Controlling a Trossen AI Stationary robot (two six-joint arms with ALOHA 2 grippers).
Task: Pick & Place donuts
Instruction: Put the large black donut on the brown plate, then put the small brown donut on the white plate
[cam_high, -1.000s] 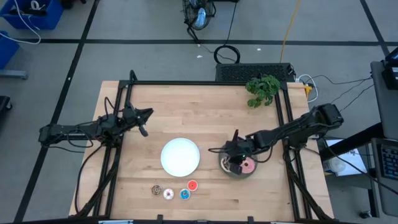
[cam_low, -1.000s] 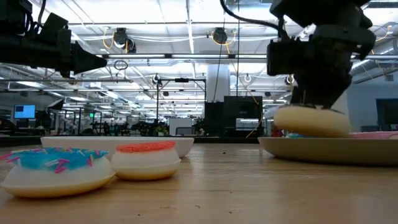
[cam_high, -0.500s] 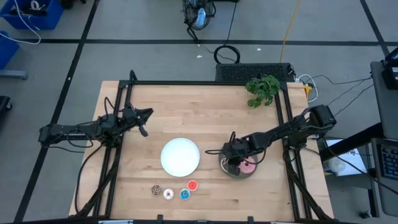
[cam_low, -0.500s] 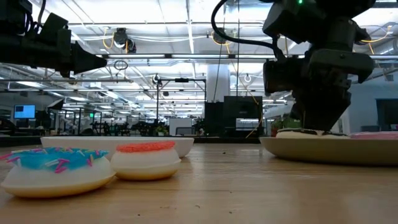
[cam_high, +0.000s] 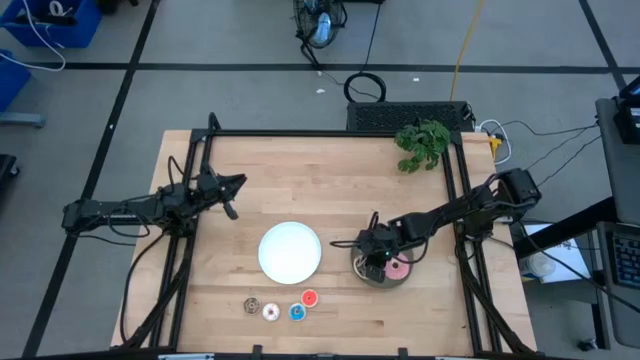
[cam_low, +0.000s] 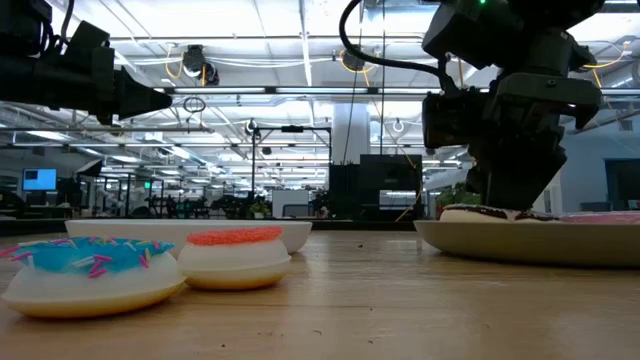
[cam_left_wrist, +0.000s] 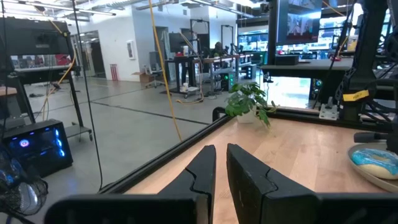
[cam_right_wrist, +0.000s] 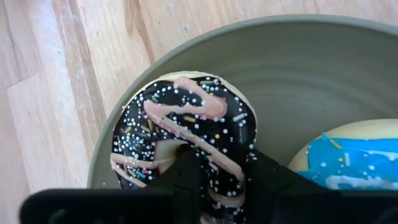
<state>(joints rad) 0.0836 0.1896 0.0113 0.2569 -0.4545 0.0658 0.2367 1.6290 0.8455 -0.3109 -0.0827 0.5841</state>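
A dark sprinkled donut (cam_right_wrist: 186, 124) lies flat in the grey plate (cam_right_wrist: 298, 68), beside a blue donut (cam_right_wrist: 348, 155) and a pink donut (cam_high: 399, 268). My right gripper (cam_high: 375, 256) stands over the plate's left part, opening on the dark donut (cam_low: 490, 213). Several tiny donuts rest on the table near its near edge: brown (cam_high: 252, 305), white (cam_high: 271, 312), blue (cam_high: 297, 312) and red (cam_high: 309, 297). My left gripper (cam_high: 233, 195) hovers slightly open over the table's left part, touching nothing. My right gripper is letting go of the dark donut's ring (cam_right_wrist: 217, 177): one finger (cam_right_wrist: 186, 171) is inside the hole and the other finger (cam_right_wrist: 267, 177) is outside the rim. It comes from above, pointing down. The donut lies flat on the grey plate's floor.
A white plate (cam_high: 290, 250) sits at the table's middle, between the tiny donuts and the far side. A green plant (cam_high: 422, 143) stands at the far right corner. Black frame rails (cam_high: 330, 133) run along the table's far edge and sides.
My right gripper has moved down and slightly toward the near edge. The dark donut, held lifted above the grey plate a second ago, now lies on the plate.
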